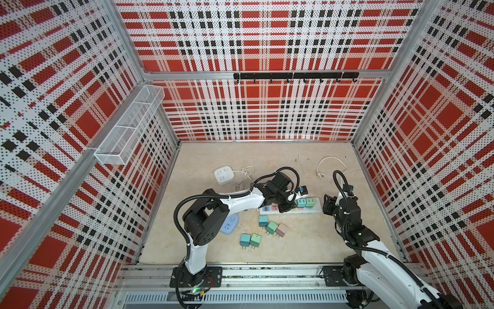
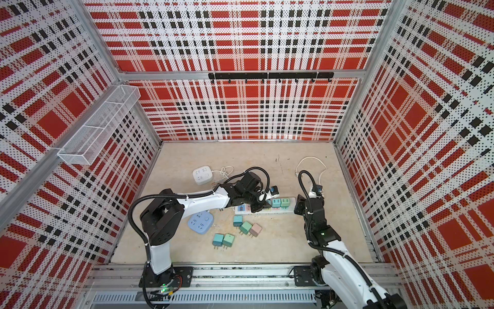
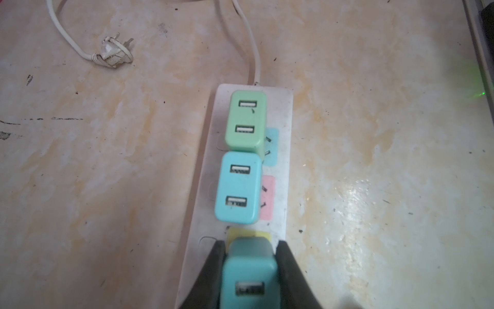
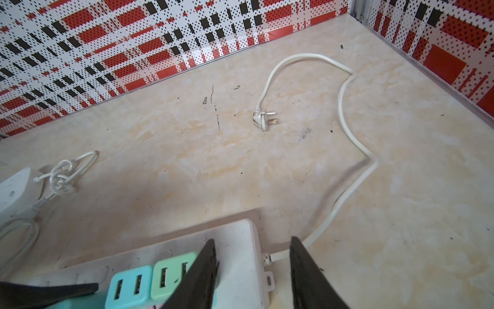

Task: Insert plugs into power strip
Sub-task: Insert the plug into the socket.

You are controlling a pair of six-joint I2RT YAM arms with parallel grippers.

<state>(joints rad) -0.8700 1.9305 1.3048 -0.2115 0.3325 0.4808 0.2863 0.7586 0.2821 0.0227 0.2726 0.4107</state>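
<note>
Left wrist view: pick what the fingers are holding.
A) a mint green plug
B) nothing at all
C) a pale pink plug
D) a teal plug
D: the left fingers are closed on the sides of a teal plug, held over the yellow socket of the power strip.

Eight plugs [image 1: 263, 221]: five loose on the surface [image 1: 307, 240], two seated in the long white strip [image 1: 316, 208], and one teal plug [image 3: 250, 273] in the left claw [image 3: 250, 244]. Three power strips in all, counting a square white strip [image 1: 224, 174] and a round blue strip [image 1: 230, 224]. Two arms [image 1: 240, 199].
</note>
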